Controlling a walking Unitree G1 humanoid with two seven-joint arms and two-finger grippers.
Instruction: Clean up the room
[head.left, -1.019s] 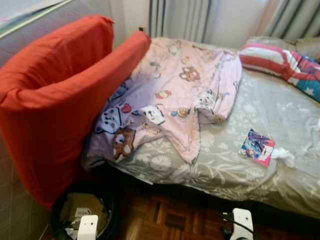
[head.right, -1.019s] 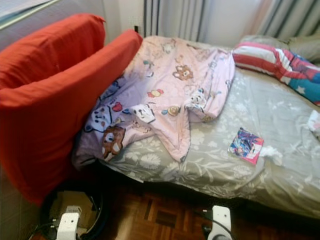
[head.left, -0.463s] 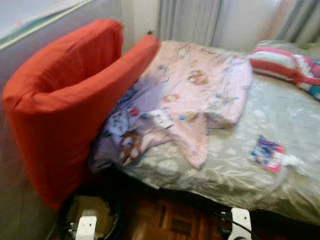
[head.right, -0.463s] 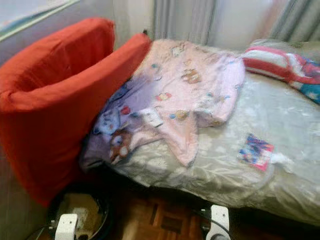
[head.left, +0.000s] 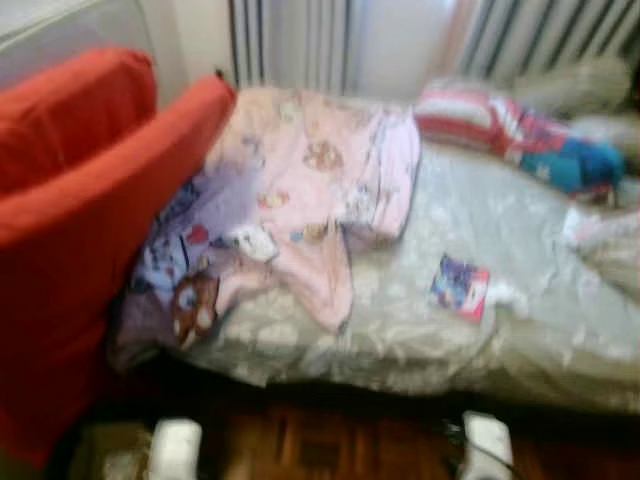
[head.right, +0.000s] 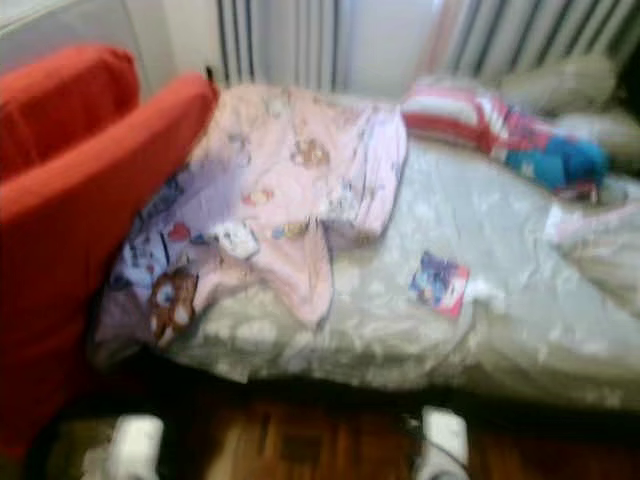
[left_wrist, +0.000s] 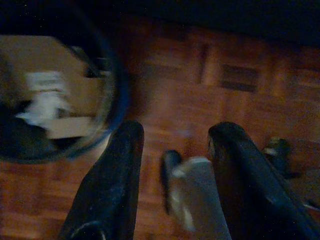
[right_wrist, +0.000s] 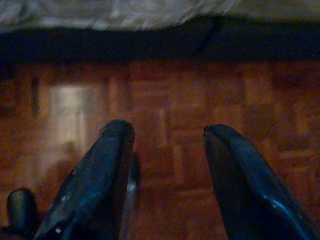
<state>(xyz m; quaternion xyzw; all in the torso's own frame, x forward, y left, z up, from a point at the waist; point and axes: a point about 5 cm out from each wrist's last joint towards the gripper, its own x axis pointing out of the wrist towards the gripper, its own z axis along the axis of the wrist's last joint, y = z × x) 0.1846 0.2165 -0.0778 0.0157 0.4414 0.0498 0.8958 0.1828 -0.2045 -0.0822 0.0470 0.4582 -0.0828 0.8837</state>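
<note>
A pink cartoon-print blanket (head.left: 300, 190) lies crumpled over the left end of a bed with a grey floral sheet (head.left: 520, 220). A colourful booklet (head.left: 459, 287) rests on the sheet near the front edge, with a white crumpled tissue (head.left: 505, 297) touching it. My left gripper (left_wrist: 175, 132) hangs low over the parquet floor, open and holding nothing, beside a round dark bin (left_wrist: 117, 90). My right gripper (right_wrist: 167, 132) also hangs open over the floor in front of the bed's edge.
A large red cushion (head.left: 80, 200) leans against the bed's left end. A red-striped and blue pillow (head.left: 490, 120) lies at the far end below the curtains. The bin holds cardboard and paper (left_wrist: 45, 95). Parquet floor (right_wrist: 160, 95) runs along the bed.
The whole picture has shifted left and grown blurred, so the camera has turned right. Blanket, booklet and cushion keep their places on the bed.
</note>
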